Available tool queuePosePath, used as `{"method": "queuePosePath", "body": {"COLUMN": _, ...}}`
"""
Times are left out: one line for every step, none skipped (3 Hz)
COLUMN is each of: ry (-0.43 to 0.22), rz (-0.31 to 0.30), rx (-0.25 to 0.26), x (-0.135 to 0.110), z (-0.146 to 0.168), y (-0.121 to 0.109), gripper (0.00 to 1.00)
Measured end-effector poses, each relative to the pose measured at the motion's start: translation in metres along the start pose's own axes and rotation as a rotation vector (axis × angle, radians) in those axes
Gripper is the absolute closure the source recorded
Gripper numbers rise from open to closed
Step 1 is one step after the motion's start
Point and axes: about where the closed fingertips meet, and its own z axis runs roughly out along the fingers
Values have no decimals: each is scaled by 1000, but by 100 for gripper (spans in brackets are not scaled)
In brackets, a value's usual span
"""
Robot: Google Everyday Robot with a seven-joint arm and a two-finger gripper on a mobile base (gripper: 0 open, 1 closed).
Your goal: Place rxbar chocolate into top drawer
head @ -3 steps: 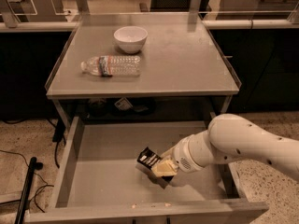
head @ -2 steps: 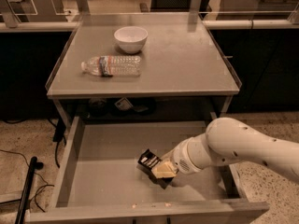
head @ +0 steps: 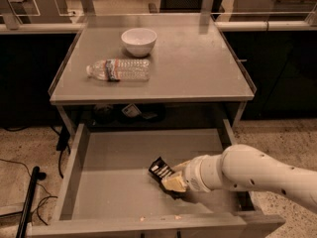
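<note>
Basically most of the way done: the top drawer [head: 111, 185] is pulled fully open and the gripper [head: 168, 179] is down inside it, right of centre, about midway between the front and back walls. It is clamped on the rxbar chocolate [head: 159, 168]. The bar sticks out from the fingertips toward the back-left, tilted up on edge rather than lying flat. Can't tell whether its low end touches the drawer bottom or hangs just above it.

Left to do, by my read: release the bar, then lift the arm [head: 257, 175] out past the right side wall. Closing the drawer isn't part of the task as worded.

Containers:
- top drawer: bare grey bottom, nothing in it except the bar and the gripper. A couple of pale specks lie near the front wall; can't tell what they are.
- bowl [head: 138, 40]: white, upright, at the back of the table [head: 203, 71]. No contents visible from this angle.
- water bottle [head: 120, 69]: clear, lying on its side just in front of the bowl, cap to the left, not touching the bowl.

Dark clutter sits in the gap under the tabletop; it can't be identified.
</note>
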Motion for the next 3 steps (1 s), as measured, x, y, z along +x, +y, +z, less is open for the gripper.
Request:
{"method": "queuePosePath", "body": {"ry": -18, "rz": -3, "rx": 18, "x": -2, "z": 1, "y": -4, "gripper": 85}}
{"method": "queuePosePath", "body": {"ry": -18, "rz": -3, "rx": 18, "x": -2, "z": 1, "y": -4, "gripper": 61}}
{"method": "queuePosePath", "body": {"ry": -18, "rz": -3, "rx": 18, "x": -2, "z": 1, "y": -4, "gripper": 38}}
